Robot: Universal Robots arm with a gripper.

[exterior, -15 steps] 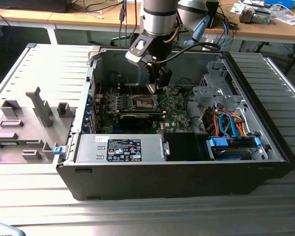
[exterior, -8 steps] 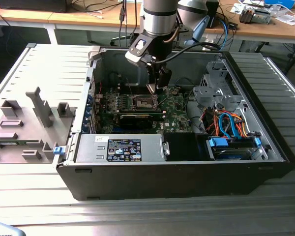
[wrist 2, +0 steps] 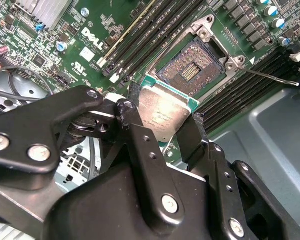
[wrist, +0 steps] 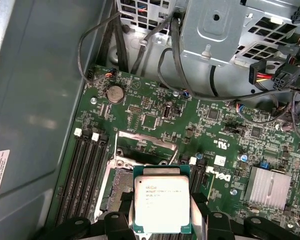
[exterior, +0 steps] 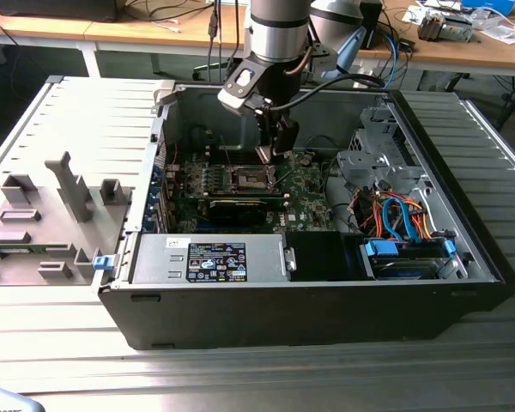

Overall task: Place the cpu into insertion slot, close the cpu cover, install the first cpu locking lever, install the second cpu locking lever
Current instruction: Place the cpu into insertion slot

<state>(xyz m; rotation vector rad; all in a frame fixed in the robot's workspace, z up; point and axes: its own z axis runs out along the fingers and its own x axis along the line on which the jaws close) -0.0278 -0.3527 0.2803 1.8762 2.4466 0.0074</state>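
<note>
– Grip confirmed: the claw (wrist 2: 162, 120) is clenched on the cpu (wrist 2: 166, 111), a black finger (wrist 2: 134, 129) on each of two opposite edges, silver face turned up to the camera in both wrist views.

– And where does that put it against the insertion slot (wrist 2: 190, 67)?

– In the air just beside it, not seated. In the second wrist view the slot's dark pin field lies bare, and the chip overlaps only the rim nearest the claw.

– From the exterior view?

– The arm reaches down into the open computer case (exterior: 283, 318), claw tip low over the green board (exterior: 309, 193), at about one o'clock from the slot.

– The cpu cover (wrist: 147, 138)?

– Swung up off the slot. In the first wrist view it stands open on the side away from the chip.

– Any levers showing?

– One thin locking lever (wrist 2: 270, 76) sticks out free from a corner of the slot, across the memory slots (wrist 2: 240, 97).

– Round the box?

– The case lies on its side on the slatted metal worktop (exterior: 326, 378). The power supply (exterior: 210, 257) sits at six o'clock from the slot, the blue-handled drive bay (exterior: 408, 257) at four o'clock.
</note>
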